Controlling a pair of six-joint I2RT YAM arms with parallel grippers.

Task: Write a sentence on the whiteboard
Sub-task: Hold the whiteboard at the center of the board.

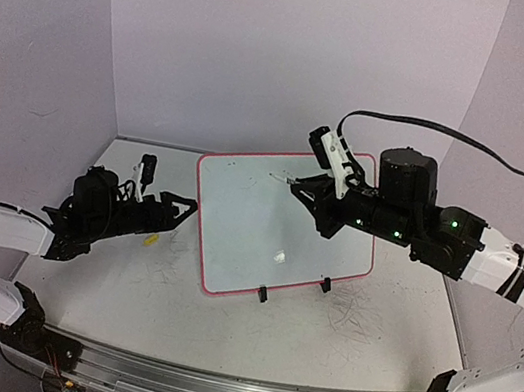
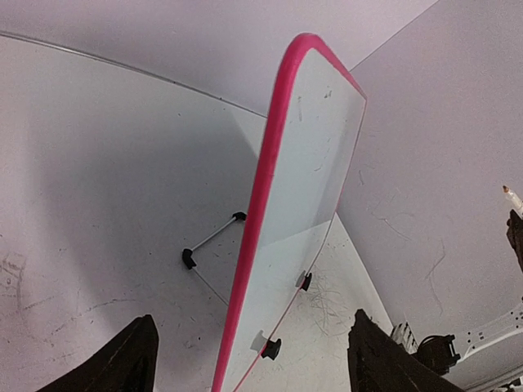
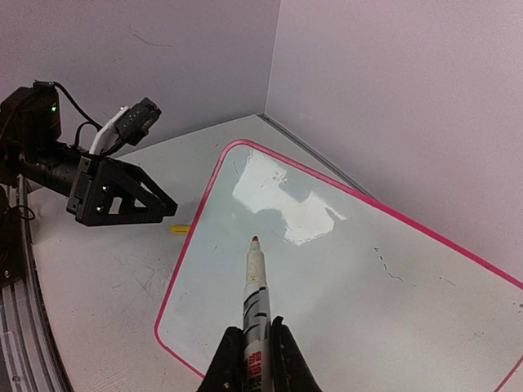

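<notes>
While the right gripper point(image 3: 255, 331) pinches a marker point(image 3: 255, 286) over the whiteboard point(image 3: 368, 269), the left gripper point(image 1: 184, 213) hangs with its jaws spread wide, holding nothing.

Board sits mid-table, propped up on a thin wire stand point(image 2: 214, 235) with two black clip feet point(image 1: 263, 294) on its front edge. The left gripper's tips are right at the pink rim point(image 2: 263, 196) on the left side, and I can't tell if they touch it. The marker tip points at the upper part of the board; contact is hard to call. Lavender walls close in on three sides, and the board's far corner is near the back one. Scribbled table point(image 1: 359, 335) runs from the front edge to the arm bases. A small yellow bit point(image 1: 148, 237) lies just left of the board. The marker's label print is too small to read.
</notes>
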